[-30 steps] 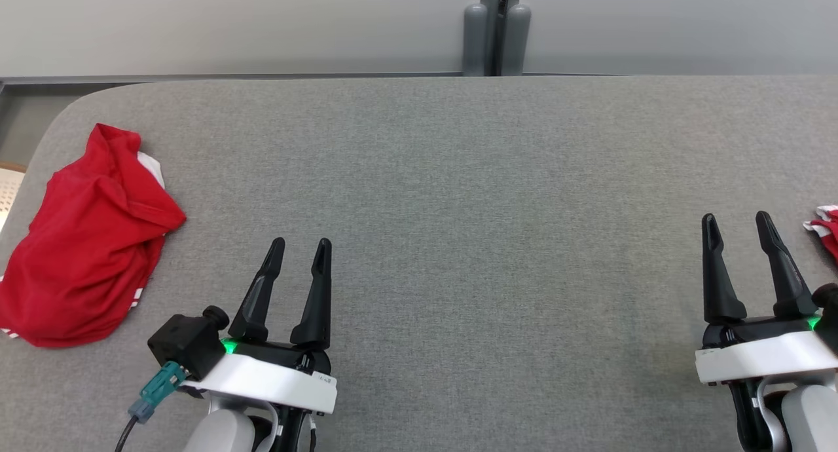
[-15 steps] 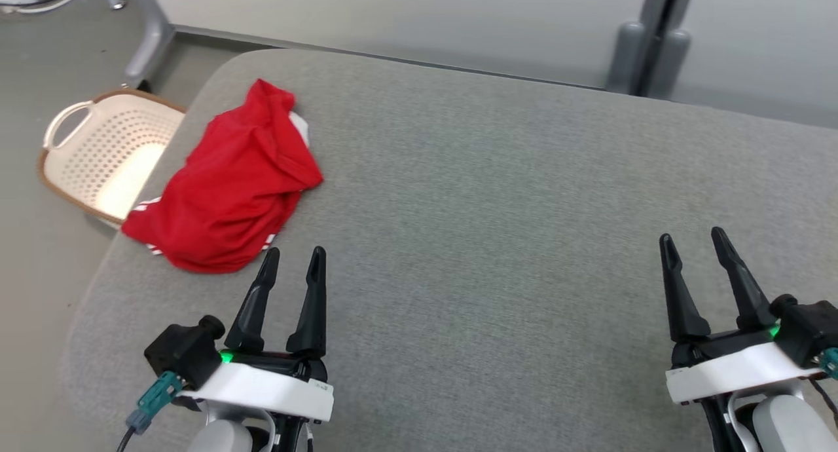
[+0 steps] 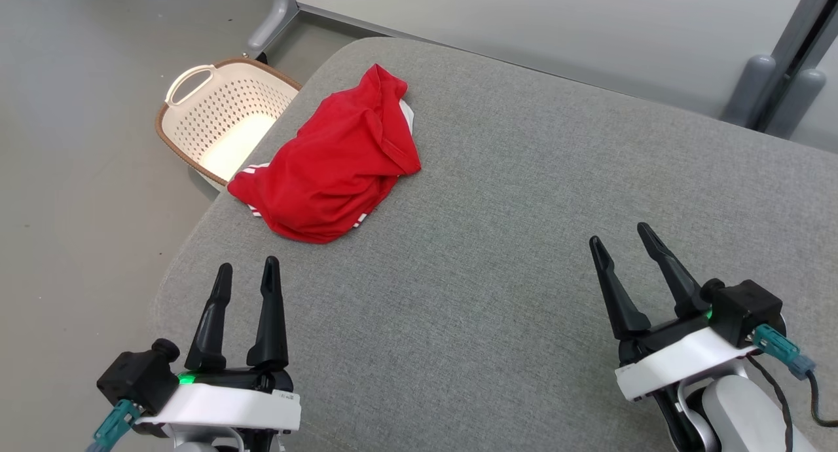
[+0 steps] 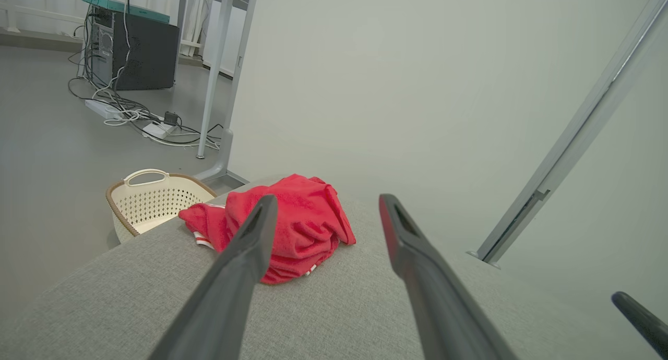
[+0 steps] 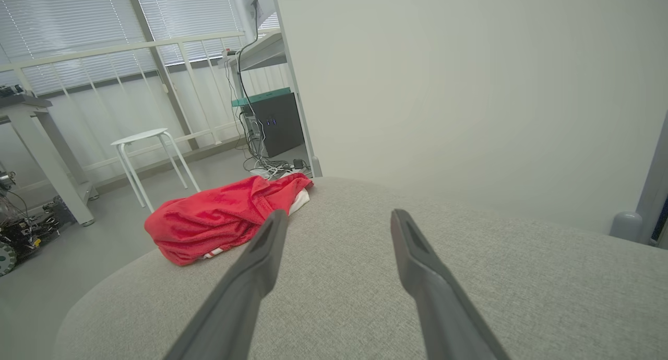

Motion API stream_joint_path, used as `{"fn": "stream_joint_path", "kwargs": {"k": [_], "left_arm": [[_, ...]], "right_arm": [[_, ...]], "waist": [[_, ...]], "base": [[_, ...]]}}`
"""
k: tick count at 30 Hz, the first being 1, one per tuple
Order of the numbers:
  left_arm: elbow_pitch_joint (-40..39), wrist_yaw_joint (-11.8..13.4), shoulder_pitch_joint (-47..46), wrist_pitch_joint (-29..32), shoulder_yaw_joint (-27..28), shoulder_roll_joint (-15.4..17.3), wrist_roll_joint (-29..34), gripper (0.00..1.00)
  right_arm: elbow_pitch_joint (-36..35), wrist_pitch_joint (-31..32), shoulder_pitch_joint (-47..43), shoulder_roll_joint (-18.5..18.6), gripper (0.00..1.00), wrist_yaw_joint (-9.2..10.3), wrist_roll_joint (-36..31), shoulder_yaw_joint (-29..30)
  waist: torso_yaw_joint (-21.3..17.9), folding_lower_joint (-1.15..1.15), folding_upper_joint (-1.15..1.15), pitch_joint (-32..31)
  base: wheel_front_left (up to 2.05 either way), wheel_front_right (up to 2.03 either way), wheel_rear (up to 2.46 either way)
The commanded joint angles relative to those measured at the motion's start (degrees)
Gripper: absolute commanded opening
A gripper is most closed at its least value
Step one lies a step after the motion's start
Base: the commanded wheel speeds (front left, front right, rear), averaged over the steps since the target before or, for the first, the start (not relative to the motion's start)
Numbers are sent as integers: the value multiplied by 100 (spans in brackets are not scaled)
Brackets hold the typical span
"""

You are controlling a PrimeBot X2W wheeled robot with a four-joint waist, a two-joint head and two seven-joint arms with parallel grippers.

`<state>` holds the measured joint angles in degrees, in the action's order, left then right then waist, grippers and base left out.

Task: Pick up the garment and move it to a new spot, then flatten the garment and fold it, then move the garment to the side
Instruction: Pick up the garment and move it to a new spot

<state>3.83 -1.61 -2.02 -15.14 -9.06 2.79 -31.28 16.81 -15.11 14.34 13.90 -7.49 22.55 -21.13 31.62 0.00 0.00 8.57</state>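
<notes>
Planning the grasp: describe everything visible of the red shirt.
The shirt is red, soft-looking cloth, crumpled into a loose heap with folds. White cloth peeks out at its far side; red-and-white striped trim shows at its left and near edges. No lettering shows. It lies by the table's rounded left corner, reaching the edge next to a basket on the floor. Only the table touches it; the left gripper and right gripper stand open, apart from it.

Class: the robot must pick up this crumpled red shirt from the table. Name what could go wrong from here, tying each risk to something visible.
1. The garment lies at the edge of the table, next to the basket on the floor; a clumsy nudge from the open left gripper might push it off.
2. It is bunched in folds, so a pinch may catch several layers and lift it tangled.
</notes>
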Motion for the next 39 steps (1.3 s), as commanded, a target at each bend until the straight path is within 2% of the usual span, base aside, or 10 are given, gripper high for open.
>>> {"fn": "stream_joint_path", "kwargs": {"k": [1, 11, 20, 23, 25, 27, 33, 39], "left_arm": [[-48, 50, 54, 0, 47, 23, -31, 100], [-117, 103, 68, 1, 82, 20, -36, 100], [78, -96, -260, 1, 356, 21, 39, 100], [642, -161, -421, 1, 296, 21, 2, 100], [1245, -100, -725, 1, 455, 20, -10, 100], [1533, -149, -993, 1, 550, 14, 64, 100], [2585, -314, -1831, 3, 633, 92, 182, 100], [3776, -403, -2803, 229, 597, 245, 88, 100]], "right_arm": [[42, -6, 97, 47, 100, 0, 63, -47], [195, -5, 193, 91, 100, 0, 200, -165], [30, -6, -34, 238, 100, 0, 13, 140], [-70, -5, -139, 313, 100, 0, -79, 379], [-238, 0, -219, 409, 100, 0, -198, 606], [-404, 61, -271, 541, 100, 1, -264, 782], [-1137, 472, -441, 967, 100, 0, -401, 1338], [-1833, 871, -542, 1193, 100, 0, -450, 1740]], "waist": [[3, 0, 0, 9], [-14, 0, 0, 12], [-47, 0, 0, 140], [-60, 0, 0, 229], [-153, 0, 0, 408], [-223, 0, 0, 579], [-378, 0, 0, 1147], [-467, 0, 0, 1613]], "base": [[0, 0, 0], [0, 0, 0], [0, 0, 0], [0, 0, 0], [0, 0, 0], [0, 0, 0], [0, 0, 0], [0, 0, 0]]}}
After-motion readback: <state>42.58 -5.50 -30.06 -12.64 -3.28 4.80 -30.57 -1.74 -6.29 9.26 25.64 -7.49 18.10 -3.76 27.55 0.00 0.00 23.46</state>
